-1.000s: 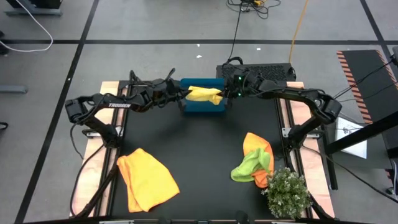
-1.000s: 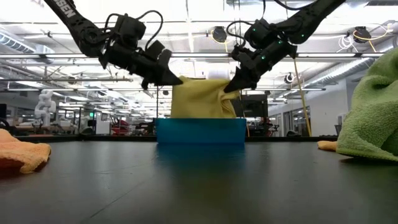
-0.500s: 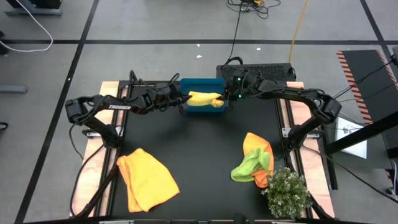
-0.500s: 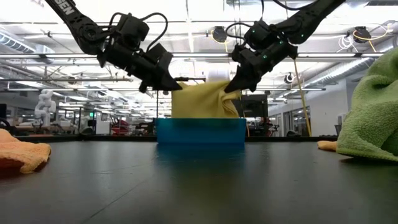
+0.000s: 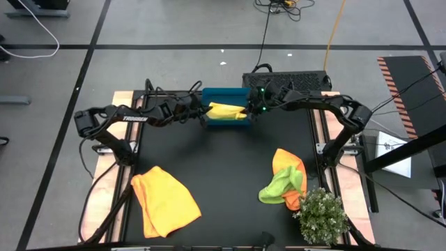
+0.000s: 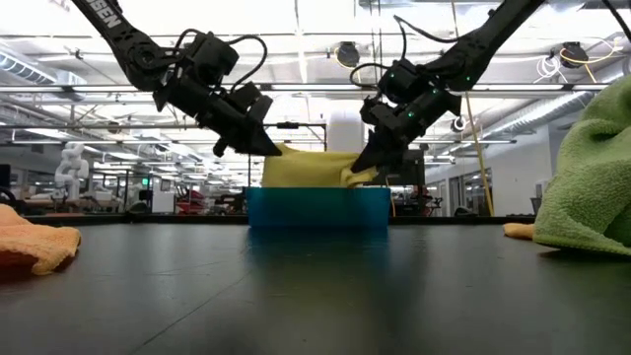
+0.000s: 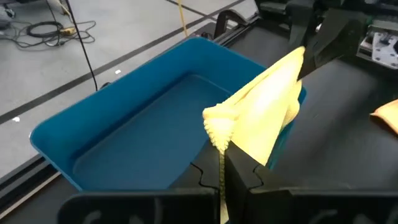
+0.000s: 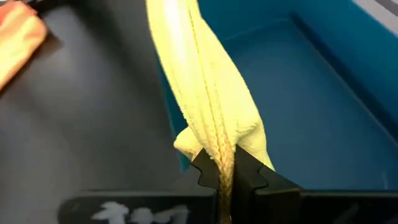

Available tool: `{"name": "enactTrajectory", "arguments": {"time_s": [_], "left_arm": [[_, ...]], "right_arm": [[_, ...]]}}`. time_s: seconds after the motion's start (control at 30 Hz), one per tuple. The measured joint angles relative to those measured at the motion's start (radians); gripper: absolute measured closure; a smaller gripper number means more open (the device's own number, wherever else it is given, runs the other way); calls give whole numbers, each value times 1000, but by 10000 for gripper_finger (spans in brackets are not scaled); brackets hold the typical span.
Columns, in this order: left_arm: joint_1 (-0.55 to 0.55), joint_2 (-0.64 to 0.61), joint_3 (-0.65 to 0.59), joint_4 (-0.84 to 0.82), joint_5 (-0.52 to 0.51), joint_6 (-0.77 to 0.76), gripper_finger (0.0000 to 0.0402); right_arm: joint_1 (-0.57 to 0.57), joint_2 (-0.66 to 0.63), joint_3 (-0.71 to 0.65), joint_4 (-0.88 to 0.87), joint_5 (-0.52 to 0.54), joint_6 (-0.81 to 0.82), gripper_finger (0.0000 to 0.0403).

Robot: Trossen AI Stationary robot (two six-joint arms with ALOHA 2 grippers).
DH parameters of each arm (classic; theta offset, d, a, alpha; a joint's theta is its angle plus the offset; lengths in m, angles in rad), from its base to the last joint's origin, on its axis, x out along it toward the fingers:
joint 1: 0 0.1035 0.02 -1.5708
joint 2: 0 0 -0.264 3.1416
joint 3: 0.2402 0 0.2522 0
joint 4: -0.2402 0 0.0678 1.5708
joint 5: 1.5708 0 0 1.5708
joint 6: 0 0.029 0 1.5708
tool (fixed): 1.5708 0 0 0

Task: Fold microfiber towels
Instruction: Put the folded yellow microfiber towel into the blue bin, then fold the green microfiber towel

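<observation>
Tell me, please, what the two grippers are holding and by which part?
Both hold the pale yellow towel over the teal tray: left gripper and right gripper each pinch an opposite end.

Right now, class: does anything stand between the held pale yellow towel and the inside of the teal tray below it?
Nothing visible does. The left hand and right hand each pinch an end of the pale yellow towel over the teal tray, whose floor looks bare in the wrist views.

"TROSSEN" on left arm (image 5: pixel 129 117); no other legible txt.
</observation>
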Motion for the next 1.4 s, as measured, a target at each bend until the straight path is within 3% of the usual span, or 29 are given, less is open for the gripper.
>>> {"name": "enactTrajectory", "arguments": {"time_s": [0.4, 0.67, 0.83, 1.1, 1.4], "left_arm": [[88, 185, 1, 141, 61, -11, 389], [140, 193, -3, 161, -11, 21, 358], [163, 192, 0, 165, -5, 23, 341], [152, 183, 2, 254, 140, 33, 315], [108, 4, 1, 258, 370, 71, 314]], "right_arm": [[-14, 61, 0, 89, 141, -79, 390], [-36, 88, -3, 133, 367, -127, 299], [-43, 85, -3, 188, 332, -121, 258], [-31, 48, -2, 203, 313, -122, 238], [55, -142, -25, 152, 309, -179, 247]]}}
